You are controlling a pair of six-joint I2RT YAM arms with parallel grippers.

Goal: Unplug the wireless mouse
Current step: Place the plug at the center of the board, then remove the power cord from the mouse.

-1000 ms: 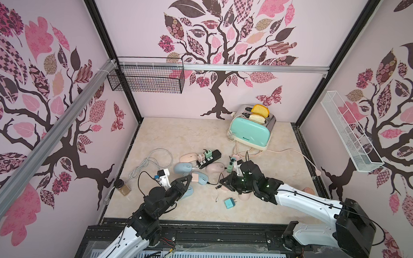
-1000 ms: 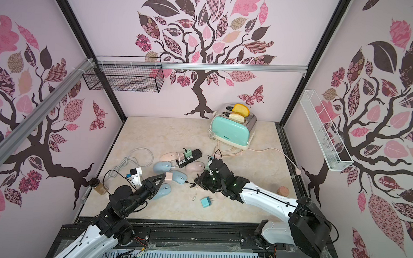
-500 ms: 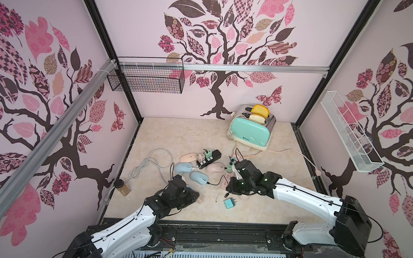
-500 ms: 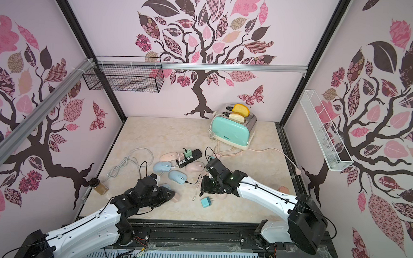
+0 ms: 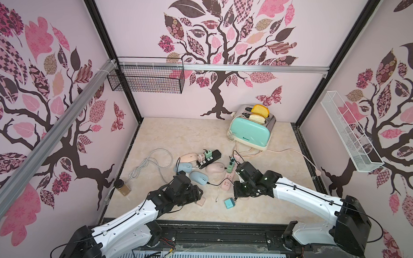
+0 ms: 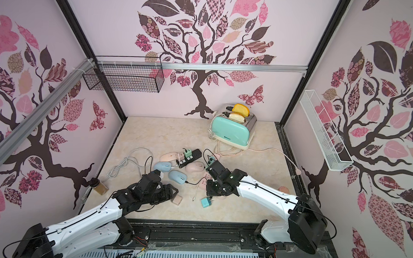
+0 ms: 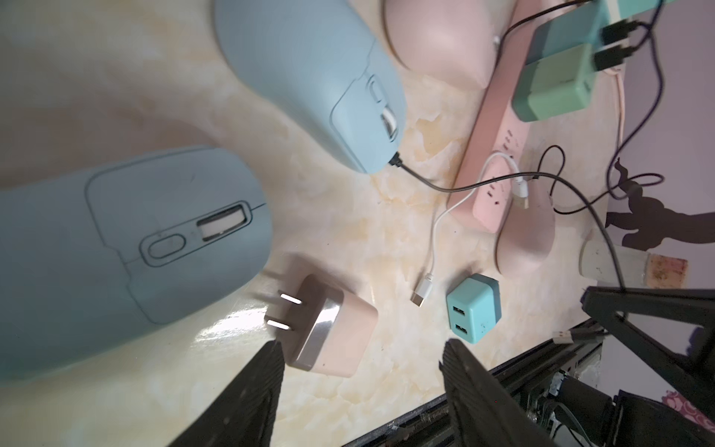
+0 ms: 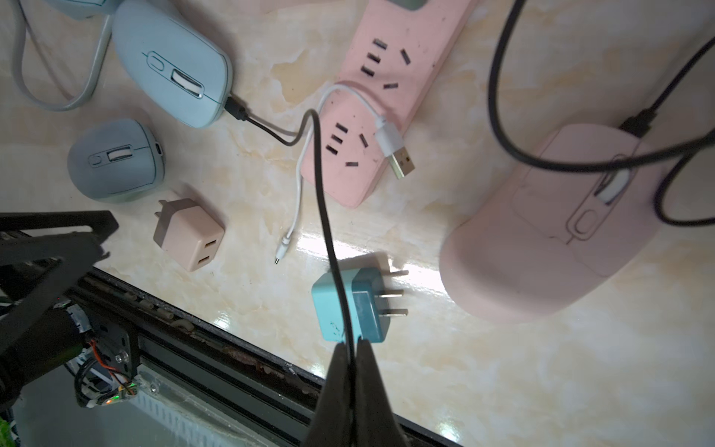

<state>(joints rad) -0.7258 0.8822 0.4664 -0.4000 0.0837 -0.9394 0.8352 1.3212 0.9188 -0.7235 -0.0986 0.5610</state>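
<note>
Pink tree wallpaper is plastered over all three walls. The beige marble-look tabletop [image 5: 176, 137] is cluttered with mice, chargers and cords, and a mint toaster [image 5: 249, 134] is parked at the back.

So, the one that matters: the blue mouse [image 8: 170, 62] is found roughly mid-table, just beside the pink power strip [image 8: 421, 35]. A black cable [image 8: 321, 185] is plugged into its front end and hasn't been pulled out yet. That cable is looped away from the mouse, past the end of the strip, and is pinched between the pressed-together fingers of the right gripper [image 8: 352, 348]. The pinch is right over a teal charger [image 8: 367, 309] that's lying on the table with its prongs sticking out sideways.

The left gripper [image 7: 362, 344] is seen with its fingers spread wide and nothing caught between them. A pink charger [image 7: 340, 336] is lying on the table just ahead of the gap, prongs close to one fingertip; whether it's actually being touched can't be told tbh. A second, rounder blue mouse [image 7: 116, 251] is sat right next to that charger, with its charging port empty.

A loose white cable [image 8: 300, 182] is draped over the strip's end with both plugs free. A pink mouse [image 8: 541, 251] with another black cord plugged in is sat near the right gripper.
</note>
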